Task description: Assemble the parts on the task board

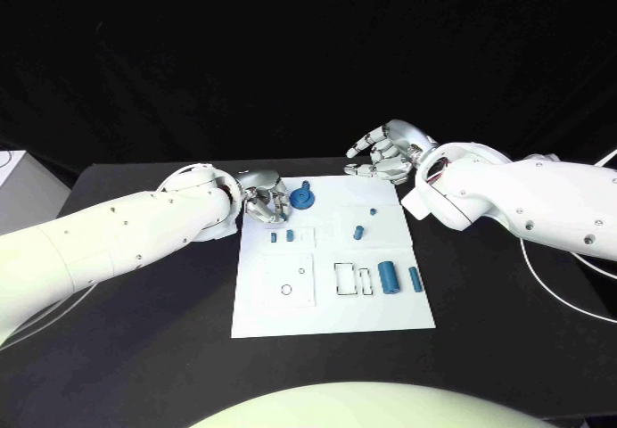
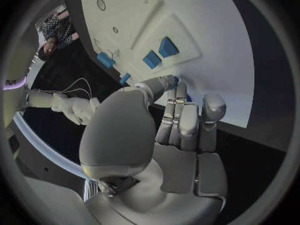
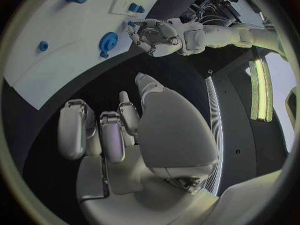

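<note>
The white task board [image 1: 332, 308] lies in the middle of the black table. A round blue part [image 1: 302, 197] with a small stub sits at its far left corner. My left hand [image 1: 264, 198] rests at the board's edge right beside this part, fingertips [image 2: 177, 92] down by it and a small blue piece held. Two small blue pieces [image 1: 283, 236] stand just nearer, with two more [image 1: 358, 233] mid-board. A blue cylinder [image 1: 389, 276] and a slimmer one [image 1: 415, 278] lie at the right. My right hand [image 1: 386, 152] hovers past the far edge, fingers loosely bent, empty.
Outlined recesses [image 1: 351, 278] and small holes [image 1: 287, 289] mark the board's near half. A white box [image 1: 20, 183] stands at the table's far left. A cable [image 1: 553, 285] trails over the table at the right. Bare black table [image 1: 142, 330] surrounds the board.
</note>
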